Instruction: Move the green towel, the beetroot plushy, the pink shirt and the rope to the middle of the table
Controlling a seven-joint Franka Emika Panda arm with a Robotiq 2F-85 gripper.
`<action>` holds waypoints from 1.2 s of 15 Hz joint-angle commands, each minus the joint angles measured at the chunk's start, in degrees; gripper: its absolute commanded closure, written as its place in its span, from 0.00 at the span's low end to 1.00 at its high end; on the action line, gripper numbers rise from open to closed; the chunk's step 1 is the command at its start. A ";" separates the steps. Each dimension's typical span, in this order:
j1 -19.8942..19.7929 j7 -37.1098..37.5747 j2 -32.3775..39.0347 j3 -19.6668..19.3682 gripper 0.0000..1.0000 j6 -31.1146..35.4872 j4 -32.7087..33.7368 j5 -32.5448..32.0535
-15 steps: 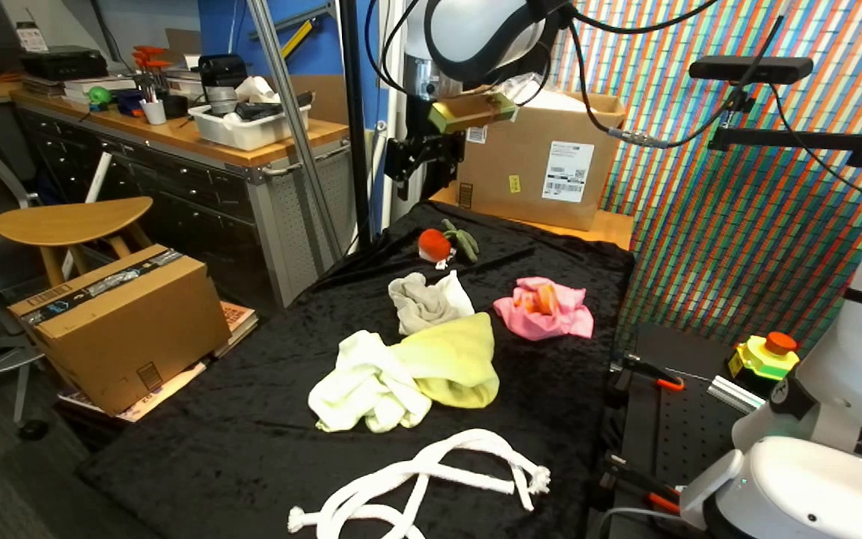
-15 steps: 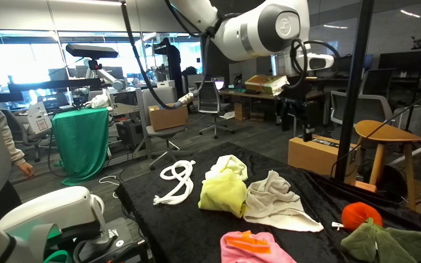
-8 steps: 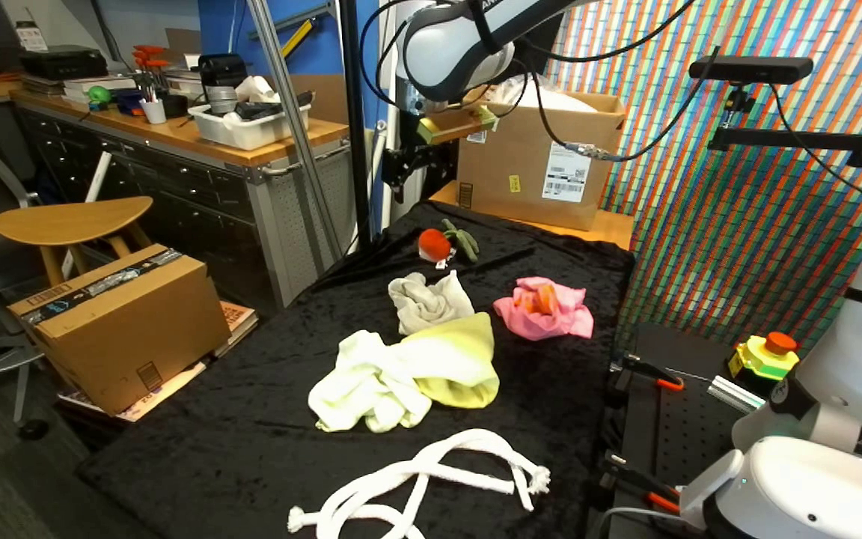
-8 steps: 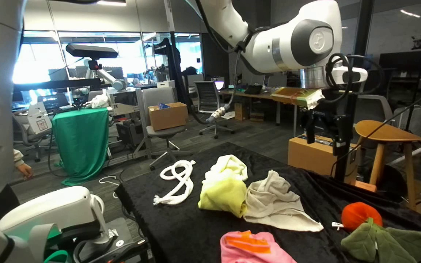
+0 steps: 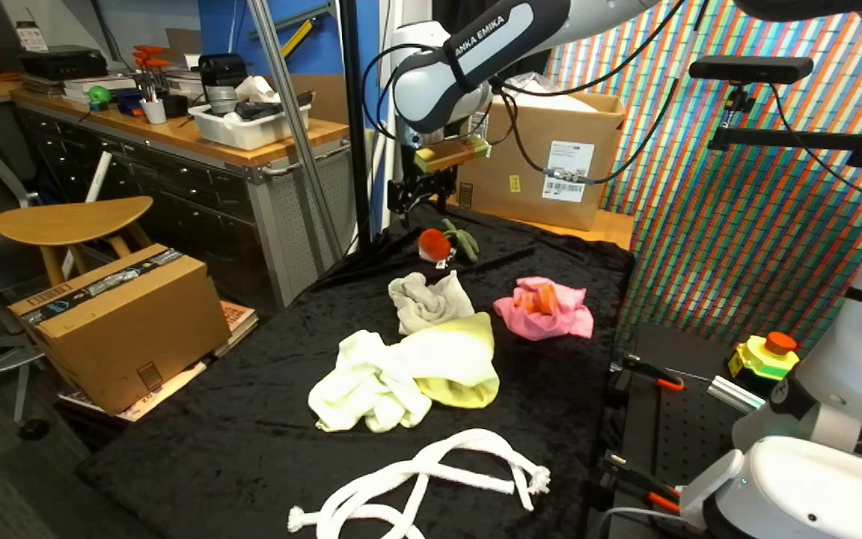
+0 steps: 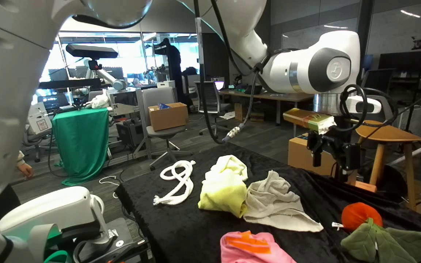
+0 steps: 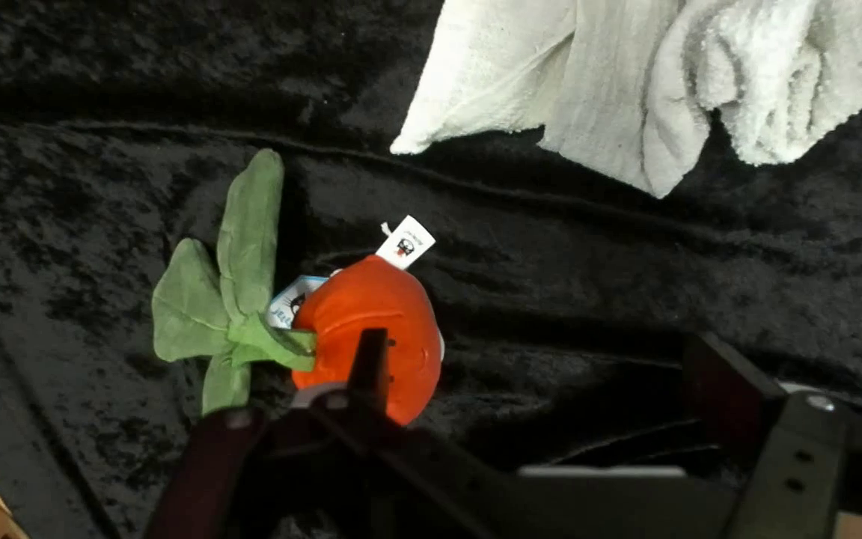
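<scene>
The beetroot plushy [image 7: 408, 307], red-orange with green leaves, lies on the black table [image 5: 251, 442] at its far end. My gripper [image 7: 547, 367] hangs above the table near it, jaws wide apart with bare cloth between them. One finger [image 7: 367, 367] overlaps the toy's body in the wrist view; no contact shows. In an exterior view the gripper [image 6: 330, 166] is beyond the plushy [image 6: 360, 216] and higher. The lime green towel [image 5: 461, 367] lies bunched around mid-table. The pink shirt [image 5: 551, 318] is crumpled by the robot-side edge. White rope [image 5: 468, 477] loops at the near end.
A pale cream-yellow cloth [image 5: 367, 385] touches the green towel, and a grey-white cloth [image 6: 276, 208] lies on its other side. A dark post [image 5: 356, 127] stands close to the gripper. A big cardboard box [image 5: 536, 165] sits behind the table's far end.
My gripper has come down toward the table's far end and, in an exterior view, shifted right toward the plushy. It has stayed open. The cloths, plushy and rope have not moved.
</scene>
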 commanded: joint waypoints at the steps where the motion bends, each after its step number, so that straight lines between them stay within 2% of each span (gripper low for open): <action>1: -1.33 -1.29 3.88 -0.74 0.00 -3.06 5.23 2.39; 8: -3.27 -1.11 9.35 -0.88 0.00 -4.79 10.00 4.45; 18: -2.88 0.20 15.52 -1.88 0.00 -5.06 14.16 3.86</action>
